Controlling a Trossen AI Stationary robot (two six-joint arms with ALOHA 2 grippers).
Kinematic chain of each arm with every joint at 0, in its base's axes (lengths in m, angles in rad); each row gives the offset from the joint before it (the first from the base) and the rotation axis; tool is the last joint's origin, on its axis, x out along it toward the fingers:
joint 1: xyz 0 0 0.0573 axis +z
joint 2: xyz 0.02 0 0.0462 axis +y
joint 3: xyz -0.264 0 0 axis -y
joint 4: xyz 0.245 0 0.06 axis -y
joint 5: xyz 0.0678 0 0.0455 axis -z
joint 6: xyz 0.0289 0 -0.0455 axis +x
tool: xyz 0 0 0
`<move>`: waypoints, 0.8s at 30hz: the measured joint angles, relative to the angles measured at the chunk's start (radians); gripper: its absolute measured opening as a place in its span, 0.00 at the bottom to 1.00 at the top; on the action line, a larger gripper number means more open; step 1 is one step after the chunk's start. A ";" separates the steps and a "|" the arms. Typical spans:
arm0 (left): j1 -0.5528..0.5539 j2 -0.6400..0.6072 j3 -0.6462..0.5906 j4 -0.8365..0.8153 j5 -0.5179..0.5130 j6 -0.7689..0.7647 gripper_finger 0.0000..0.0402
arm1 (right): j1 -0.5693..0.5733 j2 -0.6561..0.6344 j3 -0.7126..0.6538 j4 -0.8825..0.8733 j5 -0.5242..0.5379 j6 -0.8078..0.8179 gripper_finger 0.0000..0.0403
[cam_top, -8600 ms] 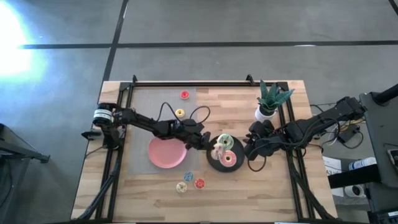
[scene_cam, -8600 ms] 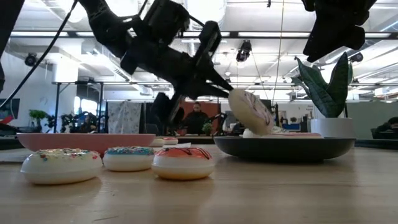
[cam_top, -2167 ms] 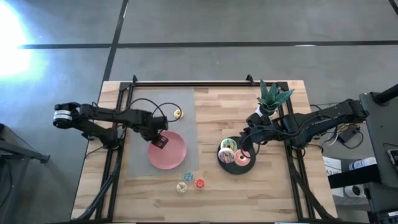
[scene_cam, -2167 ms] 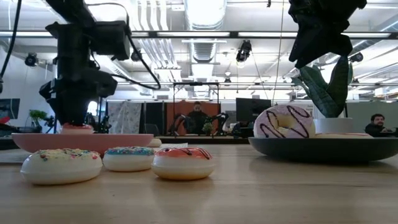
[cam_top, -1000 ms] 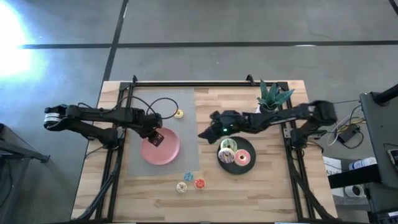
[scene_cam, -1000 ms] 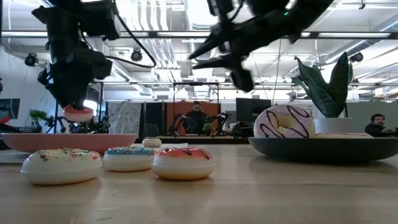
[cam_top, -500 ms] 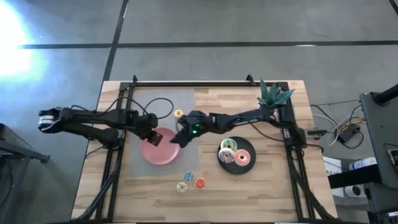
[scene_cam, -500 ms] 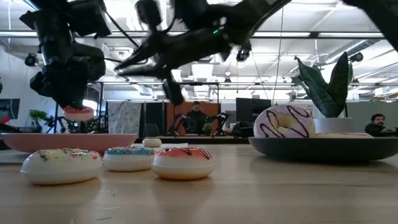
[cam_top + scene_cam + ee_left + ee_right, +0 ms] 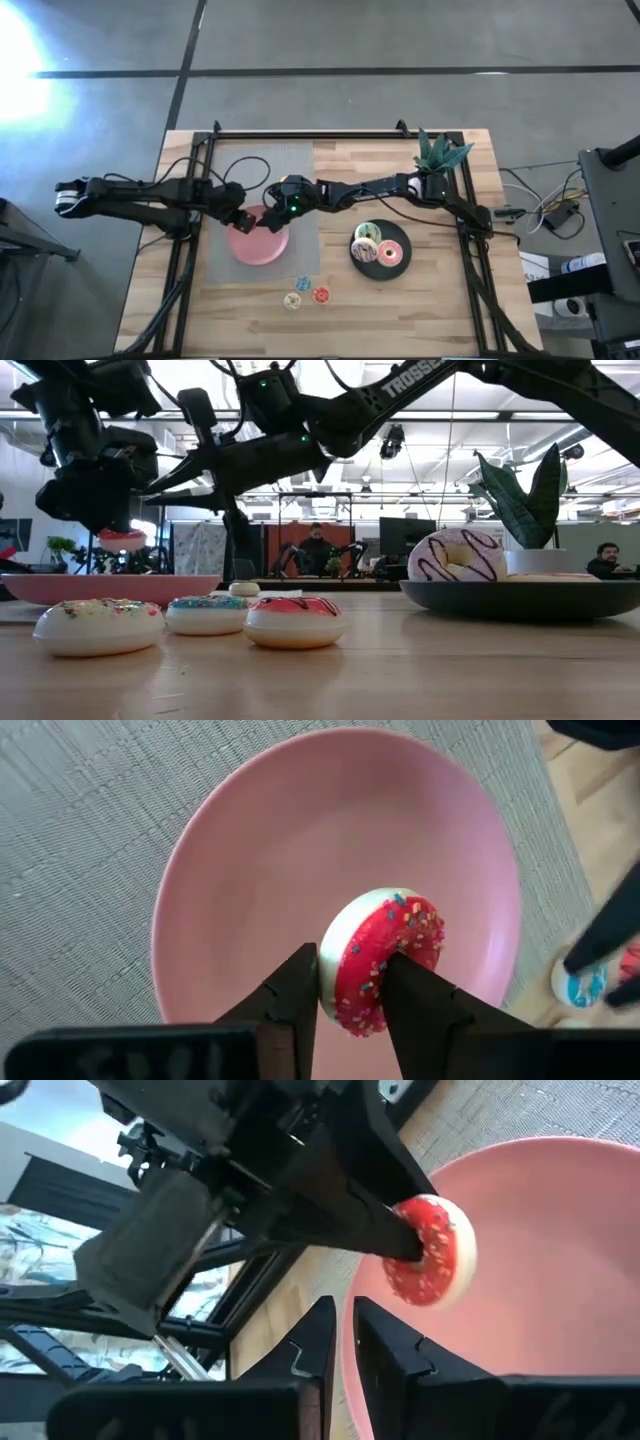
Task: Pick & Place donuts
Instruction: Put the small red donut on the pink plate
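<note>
My left gripper (image 9: 243,221) hangs over the left part of the round pink plate (image 9: 262,244) and is shut on a tiny red-iced donut (image 9: 385,960). My right arm reaches across the table, and its gripper (image 9: 271,221) is shut and empty over the same plate; in its wrist view its fingers (image 9: 345,1310) point at that donut (image 9: 432,1250). The black plate (image 9: 381,268) carries three larger donuts, among them a white one (image 9: 455,556) leaning on edge. Three tiny donuts (image 9: 321,295) rest flat on the wood near the table's near edge. My left gripper pinches the red-iced donut's ring (image 9: 352,982) between its two fingers, one on the iced face and one on the white underside. The fingers come from above, pointing down. The donut is tilted on edge and lifted clear above the pink plate (image 9: 125,588).
A potted plant (image 9: 437,160) stands at the far right corner of the table. A grey mat (image 9: 235,270) lies under the pink plate. One more tiny donut (image 9: 245,589) lies farther back. Black rails (image 9: 190,270) run along the table's left and right sides.
My right arm has swung from above the black plate toward the table's left and now stretches over the pink plate, its gripper close beside my left gripper. My left gripper has picked up the red donut and brought it over the plate.
</note>
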 joint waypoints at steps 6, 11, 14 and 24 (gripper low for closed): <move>-0.001 -0.011 -0.050 0.091 0.027 -0.016 0.20 | -0.005 0.035 0.026 -0.011 -0.013 0.014 0.08; -0.002 -0.013 -0.054 0.099 0.033 -0.016 0.21 | -0.008 0.034 0.024 -0.013 -0.011 0.005 0.08; -0.002 -0.014 -0.041 0.107 0.065 0.042 0.24 | -0.010 0.034 0.022 -0.023 -0.015 -0.011 0.08; -0.011 -0.026 -0.038 0.160 0.104 0.176 0.27 | -0.018 0.034 0.016 -0.072 -0.041 -0.055 0.08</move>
